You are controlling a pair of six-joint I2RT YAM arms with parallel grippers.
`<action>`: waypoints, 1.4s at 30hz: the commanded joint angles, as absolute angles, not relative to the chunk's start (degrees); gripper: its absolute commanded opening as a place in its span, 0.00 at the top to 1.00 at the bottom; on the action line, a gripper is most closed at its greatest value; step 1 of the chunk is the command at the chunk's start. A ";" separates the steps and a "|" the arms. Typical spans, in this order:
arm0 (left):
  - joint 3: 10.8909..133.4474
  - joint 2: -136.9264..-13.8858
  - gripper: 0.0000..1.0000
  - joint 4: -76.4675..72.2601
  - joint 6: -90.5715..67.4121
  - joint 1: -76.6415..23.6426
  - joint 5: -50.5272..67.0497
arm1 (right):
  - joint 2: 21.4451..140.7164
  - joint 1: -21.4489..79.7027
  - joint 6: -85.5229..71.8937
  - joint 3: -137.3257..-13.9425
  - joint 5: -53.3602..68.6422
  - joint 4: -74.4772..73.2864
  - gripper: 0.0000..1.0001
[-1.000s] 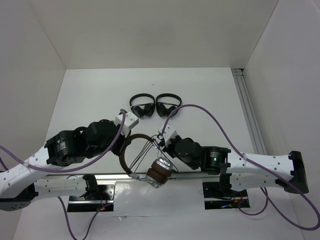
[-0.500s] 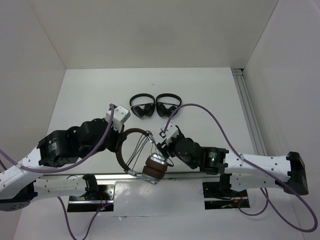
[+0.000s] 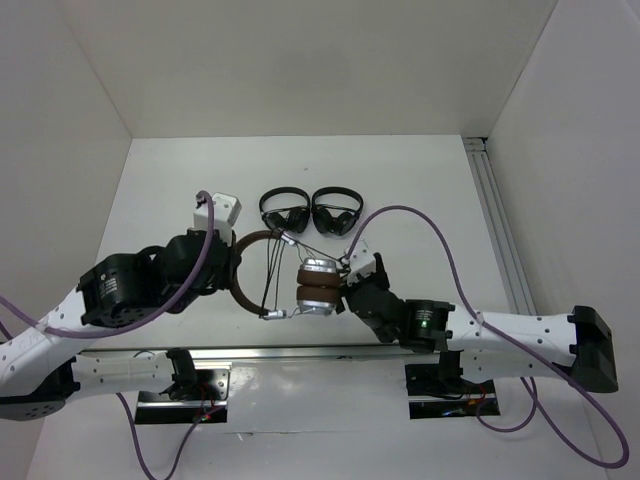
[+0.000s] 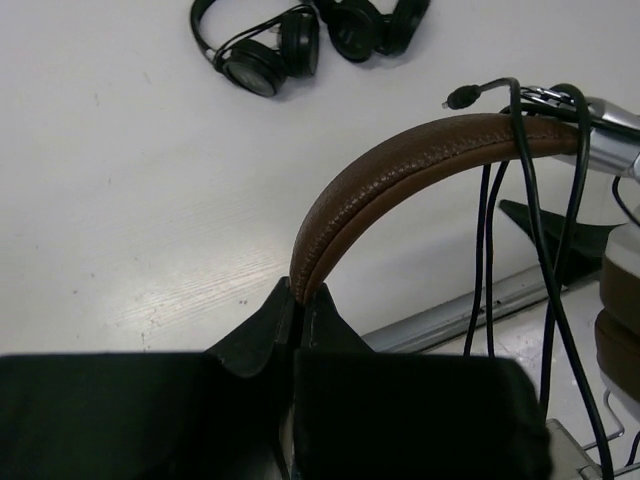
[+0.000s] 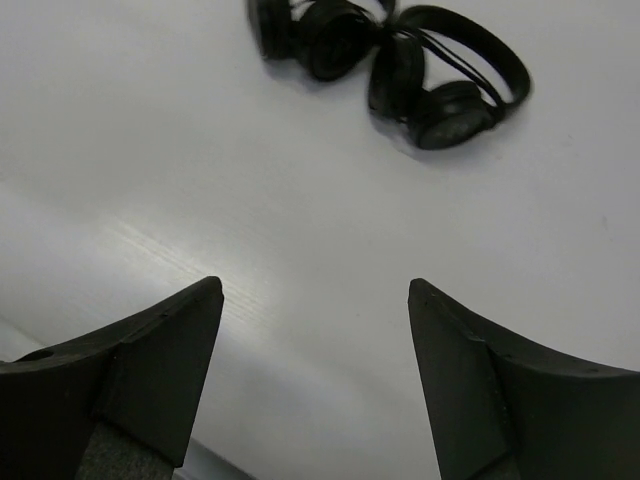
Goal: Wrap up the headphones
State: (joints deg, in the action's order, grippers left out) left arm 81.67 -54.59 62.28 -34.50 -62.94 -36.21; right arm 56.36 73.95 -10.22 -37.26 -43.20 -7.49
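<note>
The headphones hang from my left gripper (image 3: pixel 232 272), which is shut on the brown headband (image 3: pixel 248 262). In the left wrist view the headband (image 4: pixel 400 165) rises out of the closed fingertips (image 4: pixel 300 297), and the thin dark cable (image 4: pixel 530 210) runs in loops across it, its plug (image 4: pixel 460 98) sticking up. The silver cups with brown pads (image 3: pixel 318 288) sit stacked just left of my right gripper (image 3: pixel 347 288). In its own view the right gripper (image 5: pixel 315 290) is open with only bare table between the fingers.
Two small all-black headphones (image 3: pixel 283 212) (image 3: pixel 335 210) lie side by side behind the work area; they also show in the right wrist view (image 5: pixel 440 75). A metal rail (image 3: pixel 497 225) borders the table's right side, another rail (image 3: pixel 300 350) runs along the front edge.
The left arm has swung the headphones away from the front rail toward the table's middle. The right gripper has opened and now sits just right of the cups.
</note>
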 commanded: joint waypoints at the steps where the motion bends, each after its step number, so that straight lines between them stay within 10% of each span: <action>1: 84.20 -54.58 1.00 63.26 -42.61 -62.40 -43.40 | 53.88 72.34 -19.58 -36.04 -58.75 -8.34 0.18; 16: 74.71 -57.39 1.00 51.37 -36.33 -40.46 -40.19 | 63.19 67.68 -68.64 -54.49 -72.25 -58.00 0.16; 27: 72.16 -70.48 1.00 37.36 -35.67 -1.35 -19.08 | 55.55 68.91 -53.53 -45.72 -65.22 -39.65 0.16; 42: 73.21 -87.28 1.00 24.71 -43.15 7.65 -20.57 | 57.92 69.43 -44.74 -41.13 -57.74 -25.49 0.16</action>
State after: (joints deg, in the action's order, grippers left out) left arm 70.48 -87.02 31.55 -40.16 7.35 -20.69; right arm 57.19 69.01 -46.44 -42.00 -58.48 -30.96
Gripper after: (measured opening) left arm 0.099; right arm 0.840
